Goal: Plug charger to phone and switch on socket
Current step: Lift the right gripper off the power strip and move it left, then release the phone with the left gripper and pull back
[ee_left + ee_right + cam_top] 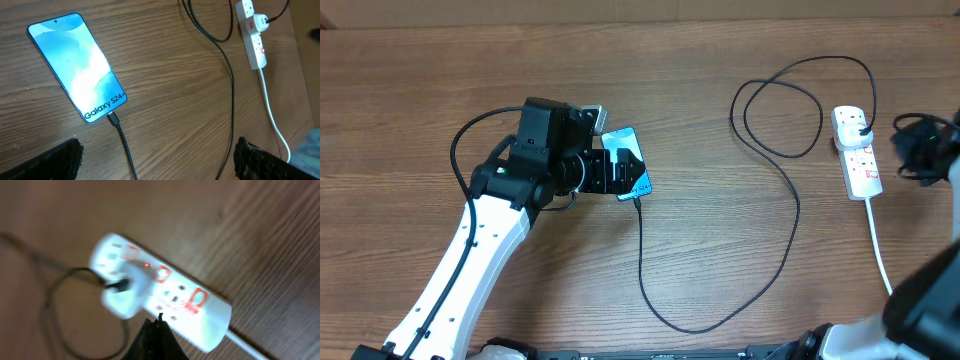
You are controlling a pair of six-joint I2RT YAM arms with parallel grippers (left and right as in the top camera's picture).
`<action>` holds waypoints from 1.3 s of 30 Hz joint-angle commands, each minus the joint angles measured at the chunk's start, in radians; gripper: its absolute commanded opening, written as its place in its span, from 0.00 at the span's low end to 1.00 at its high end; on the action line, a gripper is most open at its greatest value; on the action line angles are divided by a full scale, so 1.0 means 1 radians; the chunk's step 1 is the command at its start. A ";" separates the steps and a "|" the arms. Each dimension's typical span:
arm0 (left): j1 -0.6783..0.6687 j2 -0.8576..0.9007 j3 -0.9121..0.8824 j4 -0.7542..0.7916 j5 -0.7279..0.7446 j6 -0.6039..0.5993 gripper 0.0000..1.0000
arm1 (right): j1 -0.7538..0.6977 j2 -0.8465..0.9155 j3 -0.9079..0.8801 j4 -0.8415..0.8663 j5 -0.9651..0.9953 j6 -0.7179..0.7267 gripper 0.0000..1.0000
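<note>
The socket [857, 151] lay at the right of the surface [720, 60], and in the overhead view its long axis ran nearly from 12 to 6 o'clock. Its white cord [878, 240] trailed off toward 6. The charger's plug [860, 124] sat in the middle outlet. A small red glow showed beside it in the right wrist view, but the blur made it impossible to tell whether a switch was on.

From there the black charger [790, 230] looped across to the phone [75, 65], screen lit, and the connector tip [114, 119] was already in its port.

So the switch looked like the step left. The right end effector [920, 150] hovered just beside the strip, which lay at its 9 o'clock. Its fingers appeared pinched to a point, holding nothing. That arm was plainly the nearer one. The left end effector [157, 165] hung over the phone, well apart from the socket, wide open and empty.
</note>
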 commanded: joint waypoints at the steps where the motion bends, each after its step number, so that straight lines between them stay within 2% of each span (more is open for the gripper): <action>1: -0.006 -0.015 0.002 -0.003 -0.011 -0.003 1.00 | 0.055 -0.167 0.006 -0.006 0.018 -0.009 0.04; 8: -0.006 -0.015 0.002 -0.032 -0.038 -0.003 1.00 | 0.262 -0.372 0.006 -0.011 -0.008 -0.118 0.04; 14: -0.006 -0.015 0.002 -0.050 -0.059 -0.007 1.00 | 0.555 -0.476 0.006 -0.012 -0.007 -0.171 0.06; 16: -0.006 -0.015 0.002 -0.055 -0.059 -0.007 1.00 | 0.647 -0.481 0.006 -0.012 -0.007 -0.191 0.09; 19: -0.006 -0.015 0.002 -0.060 -0.058 -0.007 1.00 | 0.753 -0.480 0.006 -0.013 -0.006 -0.216 0.26; 20: -0.006 -0.015 0.002 -0.061 -0.058 -0.007 1.00 | 0.780 -0.480 0.005 -0.013 -0.004 -0.216 0.37; 21: -0.006 -0.015 0.002 -0.064 -0.058 -0.007 0.99 | 0.810 -0.480 0.005 -0.013 -0.003 -0.216 0.63; 22: -0.006 -0.015 0.002 -0.068 -0.058 -0.007 1.00 | 0.833 -0.480 0.005 -0.013 -0.003 -0.216 1.00; 26: -0.006 -0.015 0.002 -0.075 -0.067 -0.006 0.99 | 0.900 -0.480 0.005 -0.021 -0.004 -0.210 1.00; 39: -0.006 -0.015 0.002 -0.074 -0.066 -0.006 1.00 | 0.900 -0.480 0.004 -0.125 -0.003 -0.211 1.00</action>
